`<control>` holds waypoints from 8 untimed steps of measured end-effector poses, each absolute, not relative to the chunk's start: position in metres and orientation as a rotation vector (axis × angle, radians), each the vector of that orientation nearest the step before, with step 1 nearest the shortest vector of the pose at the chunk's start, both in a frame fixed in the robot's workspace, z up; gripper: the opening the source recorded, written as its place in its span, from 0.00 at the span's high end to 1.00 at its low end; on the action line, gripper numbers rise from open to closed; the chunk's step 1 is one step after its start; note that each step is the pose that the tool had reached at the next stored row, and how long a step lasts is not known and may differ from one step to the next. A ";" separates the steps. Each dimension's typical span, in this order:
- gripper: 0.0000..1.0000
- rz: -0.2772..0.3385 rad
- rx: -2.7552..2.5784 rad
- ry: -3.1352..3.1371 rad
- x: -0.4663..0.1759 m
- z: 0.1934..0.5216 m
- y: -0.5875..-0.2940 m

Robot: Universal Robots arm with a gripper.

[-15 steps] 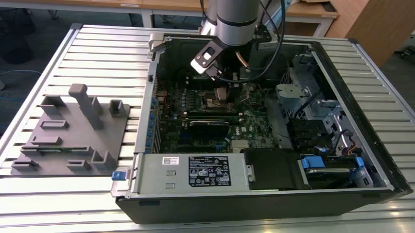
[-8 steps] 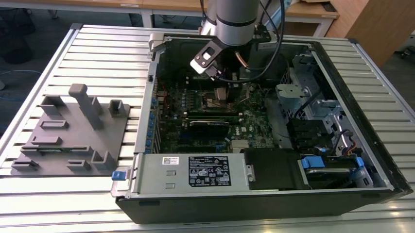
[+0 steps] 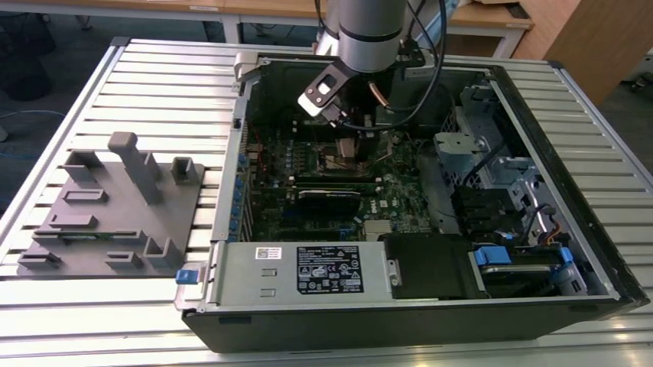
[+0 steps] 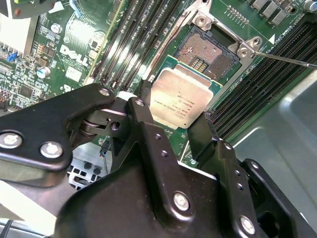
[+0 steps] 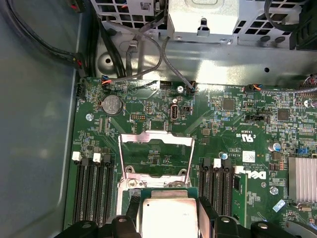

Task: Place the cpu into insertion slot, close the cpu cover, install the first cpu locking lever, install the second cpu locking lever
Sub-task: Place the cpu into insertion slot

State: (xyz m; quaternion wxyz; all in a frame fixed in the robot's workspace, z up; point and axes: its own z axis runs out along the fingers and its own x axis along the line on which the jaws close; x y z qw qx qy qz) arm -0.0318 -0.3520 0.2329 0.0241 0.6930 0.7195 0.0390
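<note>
Over the slatted surface (image 3: 153,76), jaws clamp the cpu (image 4: 181,99) beside the empty insertion slot (image 4: 208,47); lowering it level and squared looks essential for clean seating.

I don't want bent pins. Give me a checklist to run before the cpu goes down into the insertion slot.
1. Grip on the cpu: ok, clamped between the jaws.
2. Opening of the insertion slot: ok, bare, contacts exposed.
3. Position of the cpu cover: ok, swung up off the slot.
4. One locking lever: ok, it runs away from the slot's corner, clear of the opening.
5. Chip centred over the slot: cannot tell from these angles.
6. Chip's corner mark matched to the slot's: cannot tell.
</note>
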 end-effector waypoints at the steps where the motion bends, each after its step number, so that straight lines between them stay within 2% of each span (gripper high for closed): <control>1: 0.46 0.121 2.144 2.226 -0.032 0.233 -0.352; 8: 0.46 0.120 2.146 2.225 -0.032 0.231 -0.352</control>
